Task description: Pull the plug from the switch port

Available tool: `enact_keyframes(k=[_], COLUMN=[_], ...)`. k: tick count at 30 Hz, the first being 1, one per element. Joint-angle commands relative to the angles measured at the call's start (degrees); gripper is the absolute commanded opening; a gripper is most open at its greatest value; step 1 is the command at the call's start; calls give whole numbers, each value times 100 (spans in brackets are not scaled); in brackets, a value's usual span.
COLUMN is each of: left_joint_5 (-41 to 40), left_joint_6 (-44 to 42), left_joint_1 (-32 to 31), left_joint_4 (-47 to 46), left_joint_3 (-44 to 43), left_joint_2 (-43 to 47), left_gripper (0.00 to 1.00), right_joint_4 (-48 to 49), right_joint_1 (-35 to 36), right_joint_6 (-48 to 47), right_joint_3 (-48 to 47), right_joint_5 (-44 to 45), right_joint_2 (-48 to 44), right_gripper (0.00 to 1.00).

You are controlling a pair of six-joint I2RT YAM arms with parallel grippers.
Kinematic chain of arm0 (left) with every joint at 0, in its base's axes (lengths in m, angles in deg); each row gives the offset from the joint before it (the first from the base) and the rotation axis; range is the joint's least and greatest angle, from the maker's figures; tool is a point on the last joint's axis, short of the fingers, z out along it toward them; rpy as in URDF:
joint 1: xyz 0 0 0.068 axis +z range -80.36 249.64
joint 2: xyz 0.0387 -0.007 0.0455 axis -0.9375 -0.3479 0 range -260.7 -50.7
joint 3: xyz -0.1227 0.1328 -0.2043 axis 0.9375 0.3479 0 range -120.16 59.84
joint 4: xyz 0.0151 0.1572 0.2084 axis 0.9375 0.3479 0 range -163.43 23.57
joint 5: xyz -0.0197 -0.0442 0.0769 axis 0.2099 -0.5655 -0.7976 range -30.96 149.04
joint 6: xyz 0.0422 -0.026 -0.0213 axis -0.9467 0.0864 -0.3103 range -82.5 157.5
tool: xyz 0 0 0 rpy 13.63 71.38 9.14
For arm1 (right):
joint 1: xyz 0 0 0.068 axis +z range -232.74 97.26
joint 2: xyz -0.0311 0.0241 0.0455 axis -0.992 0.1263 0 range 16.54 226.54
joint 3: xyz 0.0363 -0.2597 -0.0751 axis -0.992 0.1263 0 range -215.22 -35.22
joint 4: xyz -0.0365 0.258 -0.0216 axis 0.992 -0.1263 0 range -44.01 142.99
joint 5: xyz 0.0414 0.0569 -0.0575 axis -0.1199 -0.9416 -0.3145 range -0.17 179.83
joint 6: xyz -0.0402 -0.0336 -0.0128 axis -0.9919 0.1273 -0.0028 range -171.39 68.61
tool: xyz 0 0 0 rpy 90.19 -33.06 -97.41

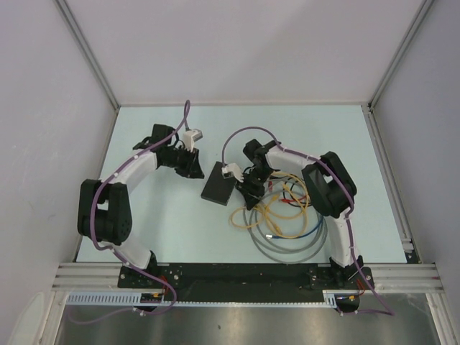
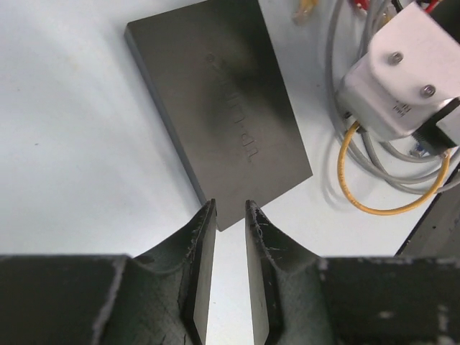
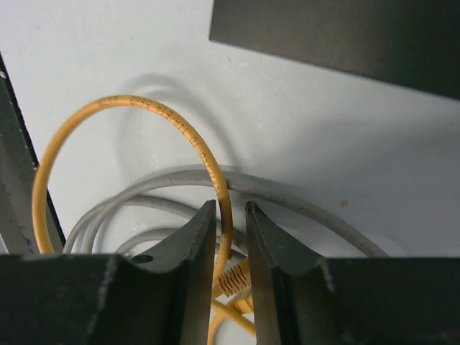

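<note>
right gripper [image 3: 230, 208] has its two fingers pinched on the ribbed yellow plug [image 3: 233, 277], and the plug's yellow cable [image 3: 194, 140] arcs up and round to the left from between them. the plug sits clear of the switch [image 3: 345, 32], with bare surface between them.

the table [image 1: 165, 223] is a pale blue-green sheet, matte and evenly lit. plain white walls [image 1: 237, 50] close it in on the far side and both flanks, with metal posts at the two far corners. the switch lies flat near the middle of the table, turned at a slant. loose loops of grey cable [image 3: 287, 190] lie on the table just by the right gripper, with more yellow and a strand of blue cable [image 1: 305, 233] among them.

the right arm climbs from its base, elbows out to the right, and bends back toward the centre, so its gripper hangs low at the switch's right side, over the coils. the left arm bows out to the left and reaches inward. left gripper [image 2: 230, 205] points at the switch's nearest corner, just short of it. its fingers are drawn nearly together with only a thin slit between them, holding nothing.
</note>
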Motion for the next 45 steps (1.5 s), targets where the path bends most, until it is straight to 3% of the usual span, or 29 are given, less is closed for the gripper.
enact_keyframes(k=[1, 7, 11, 18, 22, 25, 27, 28, 31, 32, 35, 37, 39, 42, 45], left_joint_5=[-4, 48, 66, 101, -4, -329, -549, -602, -787, -848, -1462, -1962, -2541, -3079, -3029], left_joint_6=[220, 290, 299, 256, 98, -43, -192, -210, -350, -403, -360, -176, -105, -70, 377], left_joint_1=[95, 95, 95, 95, 104, 148, 209, 227, 288, 288, 332, 446, 525, 534, 534], left_joint_4=[-398, -442, -442, -336, -170, 111, 278, 296, 454, 550, 841, 746, 614, 411, 139], left_joint_3=[90, -59, -156, -384, -647, -1050, -1271, -1481, -2077, -2307, -3344, -3757, -3768, -3104, -2365], left_joint_2=[31, -153, -241, -409, -383, -356, -330, -295, -242, -268, -461, -470, -356, -181, 48], left_gripper=[29, 29, 29, 30, 31, 32, 36, 38, 43, 55, 68, 99, 99, 100, 100], right_joint_4=[-334, -237, -158, -149, -168, 972, 2237, 3033, 3446, 3150, 3058, 3225, 3244, 3384, 3630], right_joint_1=[-205, -1251, -1944, -2228, -2184, -2149, -2183, -2192, -2052, -1973, -1937, -1938, -1815, -1622, -1490], right_joint_6=[-178, -72, 85, 332, 1085, 2198, 2711, 3245, 3741, 3908, 4233, 4252, 4217, 4155, 4252], right_joint_3=[220, 116, -471, -1061, -1326, -968, -747, -607, -946, -1487, -1548, -1388, -1335, -802, -72], right_joint_5=[1391, 2025, 2298, 2317, 1597, 2241, 2709, 3408, 4911, 5179, 5428, 5279, 5321, 5559, 5542], right_joint_2=[-103, -122, 124, 3, -779, -1815, -2220, -2526, -2400, -2224, -2168, -2309, -2371, -2616, -3046], right_gripper=[28, 25, 24, 24, 35, 46, 68, 99, 100, 100, 100, 100, 100, 100, 100])
